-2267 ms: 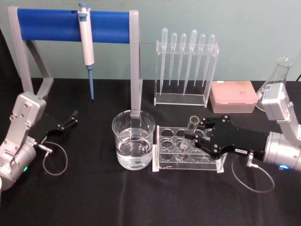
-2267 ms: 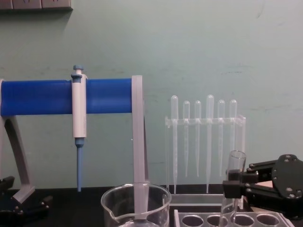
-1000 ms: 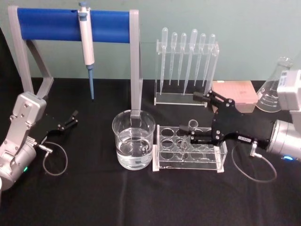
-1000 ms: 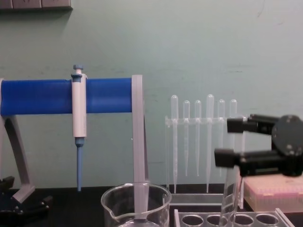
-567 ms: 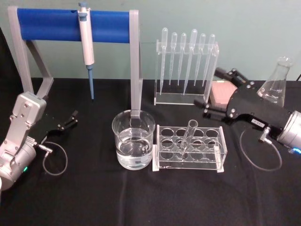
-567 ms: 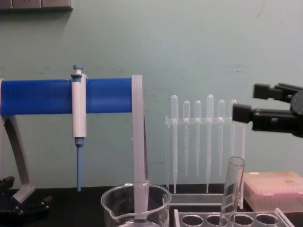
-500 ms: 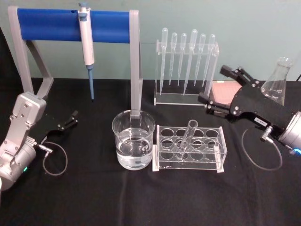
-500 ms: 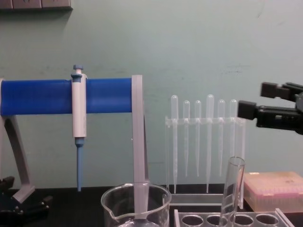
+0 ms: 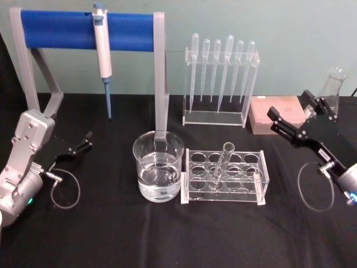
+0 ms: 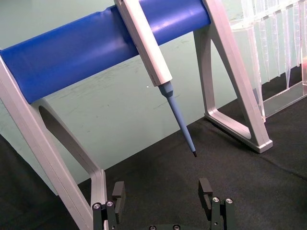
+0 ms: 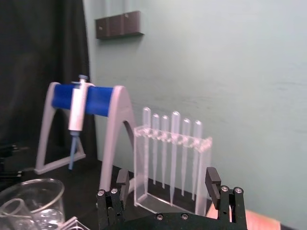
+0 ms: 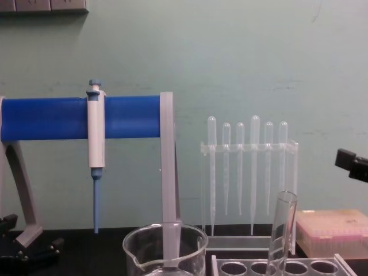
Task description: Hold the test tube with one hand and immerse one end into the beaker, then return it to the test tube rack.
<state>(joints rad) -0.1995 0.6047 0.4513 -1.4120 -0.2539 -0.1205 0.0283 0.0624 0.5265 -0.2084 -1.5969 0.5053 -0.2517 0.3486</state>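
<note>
The long clear glass test tube point(image 9: 221, 163) is seen leaning in the white rack with round holes point(image 9: 224, 177), just beside the wide clear glass beaker point(image 9: 158, 166) of water on the black tabletop point(image 9: 167, 234). The right claw point(image 9: 293, 116) is held well apart from it, jaws spread and empty; the left claw point(image 9: 85, 140) is parked, jaws apart. The return step appears done, with only retreat judged left
</note>
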